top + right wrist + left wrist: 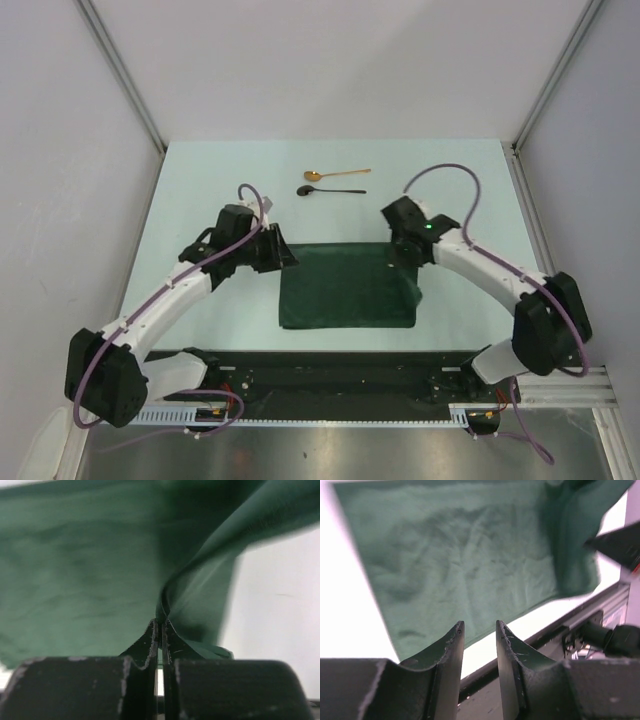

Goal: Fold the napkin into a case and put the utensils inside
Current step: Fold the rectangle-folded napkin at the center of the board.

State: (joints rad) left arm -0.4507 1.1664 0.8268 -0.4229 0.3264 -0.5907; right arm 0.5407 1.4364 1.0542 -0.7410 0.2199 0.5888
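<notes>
The dark green napkin point(345, 288) lies mid-table as a wide rectangle, its right edge lifted and doubled over. My right gripper point(405, 262) is shut on that right edge; in the right wrist view the cloth point(100, 565) rises in a fold straight out of the pinched fingertips point(161, 626). My left gripper point(288, 258) hovers at the napkin's far left corner, open with nothing between its fingers point(454, 640); the napkin point(460, 560) spreads beyond them. The utensils lie behind the napkin: a gold spoon point(335, 175) and a black spoon point(330, 190), side by side.
A black rail point(340, 375) with cabling runs along the near table edge, just in front of the napkin. White enclosure walls stand on the left, right and back. The right arm's tip point(620, 545) shows at the right of the left wrist view.
</notes>
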